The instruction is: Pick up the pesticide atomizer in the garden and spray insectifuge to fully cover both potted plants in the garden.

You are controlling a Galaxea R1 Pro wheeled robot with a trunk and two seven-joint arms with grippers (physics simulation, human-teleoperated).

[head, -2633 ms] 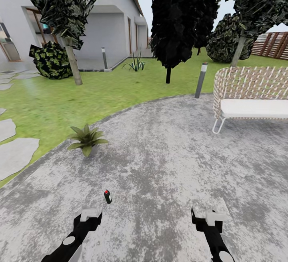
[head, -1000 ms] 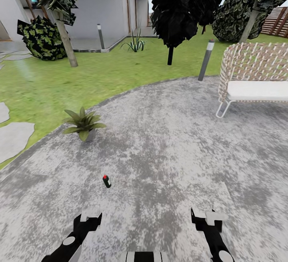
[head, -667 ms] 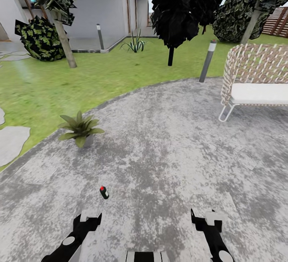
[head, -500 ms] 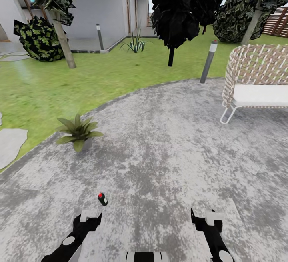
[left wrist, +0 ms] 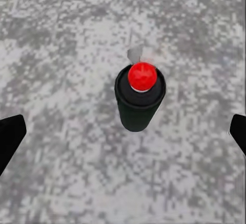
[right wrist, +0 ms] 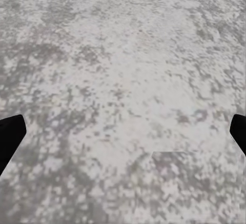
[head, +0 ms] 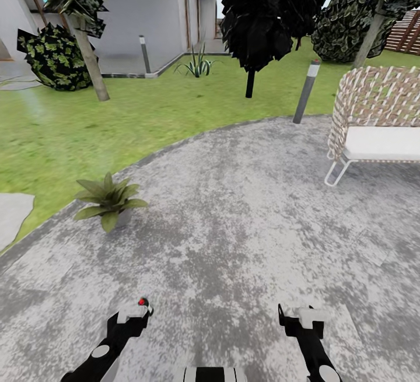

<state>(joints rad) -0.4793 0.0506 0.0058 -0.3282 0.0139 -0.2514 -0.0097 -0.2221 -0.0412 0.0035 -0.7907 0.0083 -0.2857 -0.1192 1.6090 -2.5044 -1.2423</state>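
Our left gripper (head: 133, 315) hangs spread wide and empty over the mottled grey stone patio (head: 245, 218), the pesticide atomizer (left wrist: 139, 98) standing upright on the stone below its fingers, untouched, red cap up; our right gripper (head: 301, 319) is likewise wide open over bare stone. One potted plant (head: 107, 200) sits at the patio's edge by the lawn (head: 105, 125), with a wicker bench (head: 376, 119), a bollard light (head: 307, 91), dark trees (head: 262, 14), what we take for a house wall (head: 146, 14) and a slatted fence (head: 409, 31) beyond

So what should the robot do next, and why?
Probably lower the left hand straight down around the bottle. The bottle stands upright on the patio, centred between that hand's open fingers but not yet between them, so nothing is gripped.
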